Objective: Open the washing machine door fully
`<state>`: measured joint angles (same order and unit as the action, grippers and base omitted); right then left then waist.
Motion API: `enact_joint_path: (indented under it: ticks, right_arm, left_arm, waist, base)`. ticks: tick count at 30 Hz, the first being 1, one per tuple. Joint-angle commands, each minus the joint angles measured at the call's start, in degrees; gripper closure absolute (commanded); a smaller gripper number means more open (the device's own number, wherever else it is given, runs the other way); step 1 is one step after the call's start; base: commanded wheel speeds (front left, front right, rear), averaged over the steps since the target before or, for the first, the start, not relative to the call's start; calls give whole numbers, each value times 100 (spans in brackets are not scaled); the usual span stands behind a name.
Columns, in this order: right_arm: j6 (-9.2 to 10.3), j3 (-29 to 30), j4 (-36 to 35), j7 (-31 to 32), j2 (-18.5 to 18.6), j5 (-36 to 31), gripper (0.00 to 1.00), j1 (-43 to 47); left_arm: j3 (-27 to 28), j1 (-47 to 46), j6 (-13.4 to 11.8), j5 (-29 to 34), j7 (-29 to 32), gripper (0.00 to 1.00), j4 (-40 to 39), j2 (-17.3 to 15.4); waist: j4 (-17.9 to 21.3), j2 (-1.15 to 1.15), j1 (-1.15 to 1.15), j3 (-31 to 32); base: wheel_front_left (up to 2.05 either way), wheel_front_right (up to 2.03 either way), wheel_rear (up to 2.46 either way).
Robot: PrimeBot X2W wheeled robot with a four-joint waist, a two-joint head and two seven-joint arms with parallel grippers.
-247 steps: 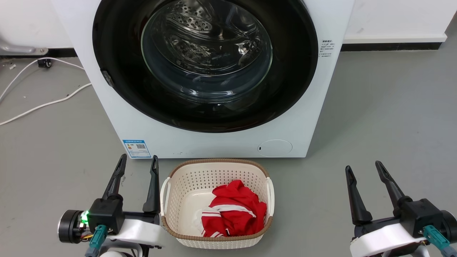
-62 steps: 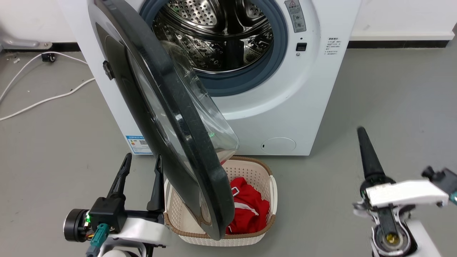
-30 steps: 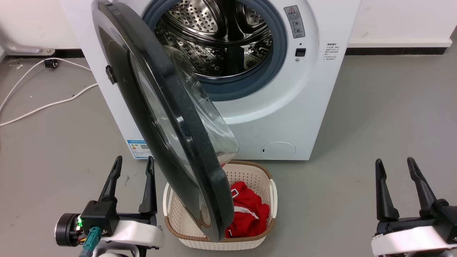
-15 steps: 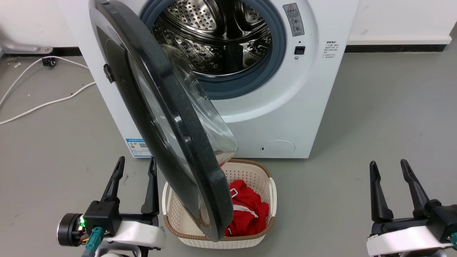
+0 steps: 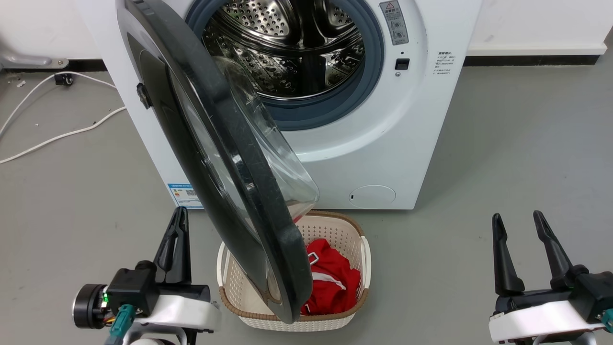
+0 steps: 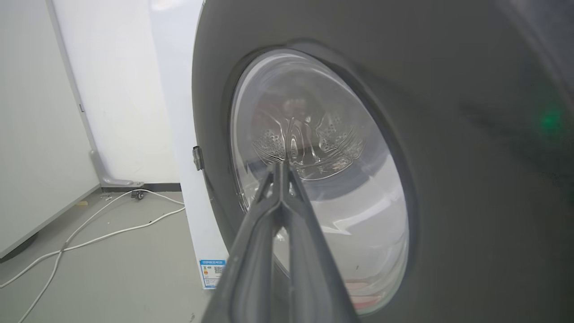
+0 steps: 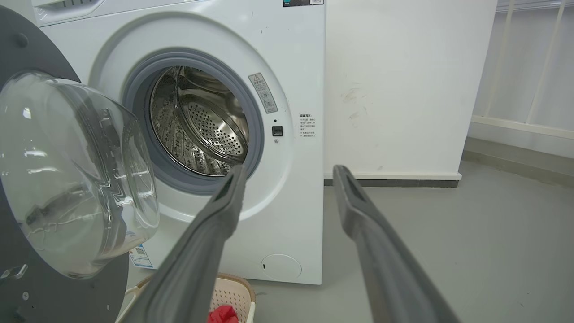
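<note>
2 left fingers (image 6: 264,220) (pressed together) point at the nearby washing machine door (image 6: 448,170).

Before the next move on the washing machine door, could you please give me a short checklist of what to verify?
1. Door fully open: not ok. The washing machine door stands partway out, its lower edge over the laundry basket.
2. Left gripper state: ok. Shut, empty, on the door's outer side.
3. Left gripper touching the door: cannot tell. The left wrist view has it pointing at the glass.
4. Right gripper clear: ok. Open, empty, apart from the door on its inner side.
5. Swing path to the left: probably not ok. The left gripper sits there.
</note>
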<state>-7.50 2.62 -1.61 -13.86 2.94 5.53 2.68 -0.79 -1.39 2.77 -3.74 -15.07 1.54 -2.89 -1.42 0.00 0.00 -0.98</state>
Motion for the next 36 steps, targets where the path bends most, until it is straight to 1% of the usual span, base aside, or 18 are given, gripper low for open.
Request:
enact_joint_path:
  ticks: [1,5,8,13,16,20,23,26,28,31,36]
  right_arm:
    - [2,-9,19,-30,-12,34,0,-66]
    - [2,-8,34,-29,-12,64,0,-86]
    - [2,-12,47,-35,-12,87,0,-103]
    - [2,-15,69,-37,-12,107,0,-114]
    - [2,-15,93,-30,-12,128,0,-117]
    - [2,-30,111,-17,-12,144,0,-126]
    - [2,-48,129,-14,-12,156,0,-134]
    - [2,-36,148,-8,-12,157,0,-136]
    - [2,-47,159,-2,-12,157,0,-149]
    - [2,-96,183,9,-12,163,0,-170]
    - [2,-125,236,32,-11,191,0,-152]
  left_arm:
    - [28,-36,-28,-17,-14,100,-74,3]
    - [85,-149,-66,-17,-14,100,-453,3]
    - [152,-235,-82,7,-14,100,-883,3]
    - [241,-444,-107,54,-14,100,-1886,2]
    - [168,-566,-104,126,-14,100,-2590,4]
    - [-85,-752,30,222,-12,100,-3440,4]
    - [-454,-835,189,337,-9,100,-3820,-47]
    - [-1018,-763,306,386,-9,100,-3830,-89]
    - [-1415,-654,367,316,-9,100,-3676,-119]
    - [-1927,-436,416,191,-9,100,-3263,-182]
    - [-2491,113,457,-67,-9,100,-2304,-344]
  waist:
    - [1,0,0,-2]
    - [-2,0,0,-27]
    - [-7,0,0,-46]
    - [-16,0,0,-66]
    - [-16,0,0,-64]
    - [-2,0,0,-72]
    - [16,0,0,-69]
    - [17,0,0,-75]
    - [17,0,0,-81]
    - [38,0,0,-85]
    - [57,0,0,-62]
  base:
    - [0,0,0]
    - [0,0,0]
    - [0,0,0]
    - [0,0,0]
    - [0,0,0]
    - [0,0,0]
    - [0,0,0]
    - [0,0,0]
    - [0,0,0]
    - [0,0,0]
    - [0,0,0]
